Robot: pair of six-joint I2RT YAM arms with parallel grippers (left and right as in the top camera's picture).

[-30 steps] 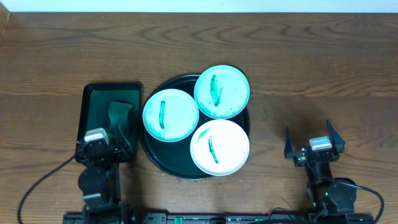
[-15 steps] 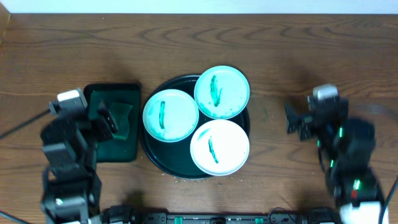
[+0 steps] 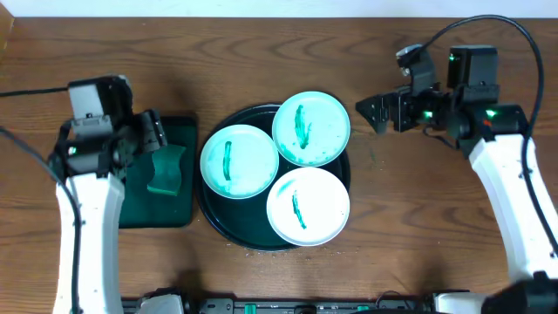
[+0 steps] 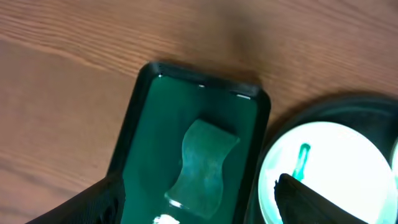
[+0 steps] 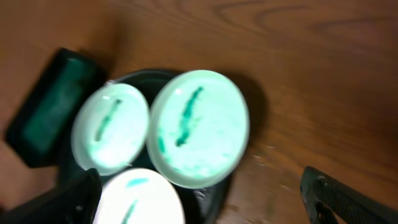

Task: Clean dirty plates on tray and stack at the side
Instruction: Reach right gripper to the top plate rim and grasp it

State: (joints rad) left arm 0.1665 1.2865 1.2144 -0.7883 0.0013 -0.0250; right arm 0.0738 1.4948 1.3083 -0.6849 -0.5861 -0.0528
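Plates: three small round white-to-pale-teal plates lie face up in the large round black tray with a raised rim, at the middle of the brown wooden table.
Places on the tray: one plate at 9 o'clock, one plate at 1 o'clock, one plate at 5 o'clock. They meet edge to edge near the tray's centre, and the 1 o'clock plate reaches out past the rim.
Long axis: the plates are round and have none. Each carries one green smear, three in all, running about 12 to 6, and the 5 o'clock plate's smear leans toward 11 to 5.
Beside the tray: one smaller dark green rectangular tray sits just beside it at 9 o'clock, long axis 12 to 6.
In that tray: one green waisted sponge lies flat, long axis also 12 to 6.
Left gripper: it hangs over the 12 o'clock end of the rectangular tray. Its fingers are spread wide in the wrist view and hold nothing.
Right gripper: it is over bare wood at 2 o'clock of the round tray, just beside the 1 o'clock plate and apart from it. Its fingers are spread wide and empty.
Count: three plates, three smears, two trays, one sponge, two grippers.
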